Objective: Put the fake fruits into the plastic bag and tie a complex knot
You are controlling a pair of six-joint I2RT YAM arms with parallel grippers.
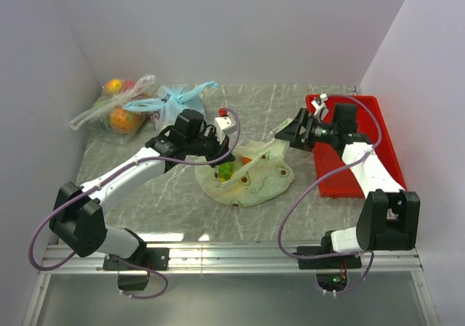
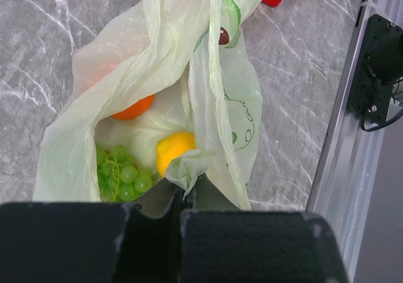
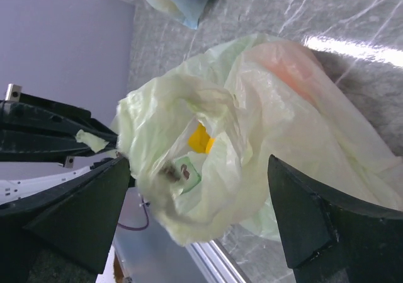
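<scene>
Plastic bag (image 2: 234,109) holds three fruits (image 2: 173,152); left jaws pinch its rim, right jaws stand wide open.

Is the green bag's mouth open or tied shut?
Open, untied: grapes, a yellow fruit and an orange one show inside the bag.

The top camera stands high behind my two bases and looks forward and down, from far, over the whole desk (image 1: 182,210). The camera on my left wrist looks steeply down past my left pincer (image 2: 187,193), very near, into the plastic bag (image 2: 220,106). The one on my right wrist is rolled on its side and looks between the fingers of my right pincer (image 3: 198,169) across the desk, also near. All three views share this bag.
</scene>
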